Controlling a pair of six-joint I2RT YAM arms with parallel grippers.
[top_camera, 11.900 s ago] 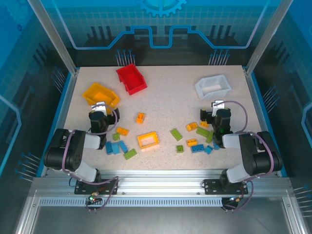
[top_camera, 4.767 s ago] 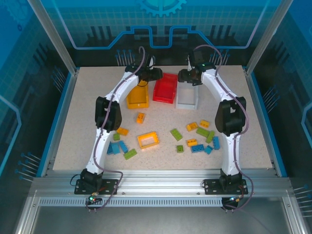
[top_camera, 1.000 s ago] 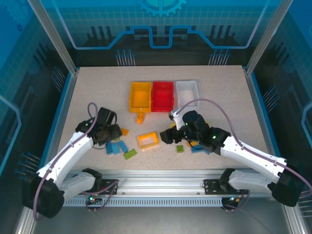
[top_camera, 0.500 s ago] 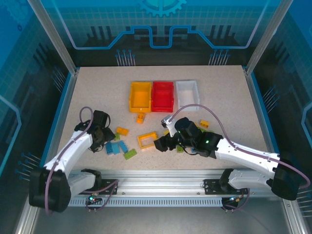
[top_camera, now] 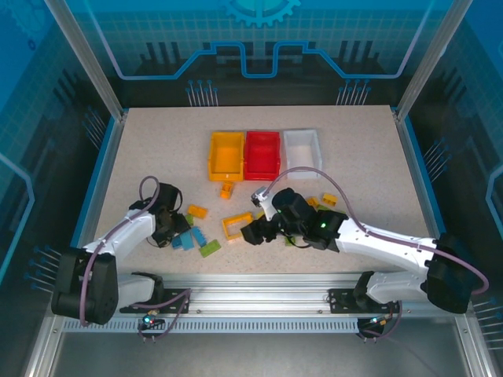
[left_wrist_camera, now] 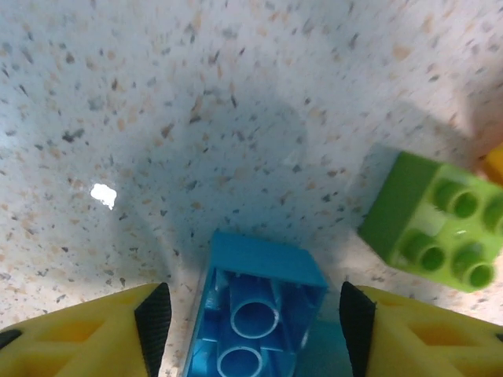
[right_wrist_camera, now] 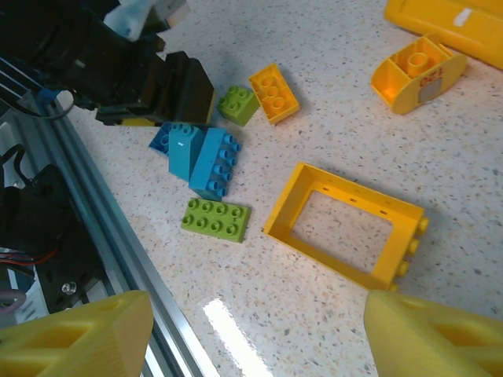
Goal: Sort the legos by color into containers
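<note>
Three containers stand side by side at the back: yellow, red, white. Legos lie scattered in front of them. My left gripper is low over the left cluster, open, its pads on either side of an upturned blue brick with narrow gaps. A lime 2x2 brick lies just right of it. My right gripper hangs open and empty above the table beside the yellow frame piece. A lime 2x4 brick and blue bricks lie nearby.
An orange brick and a hollow orange piece lie toward the bins. More legos sit partly under the right arm. The metal front rail runs close to the blue and lime bricks.
The right gripper has slid left, from the right cluster to beside the yellow frame. The left gripper has settled over the blue bricks and its jaws have narrowed.
</note>
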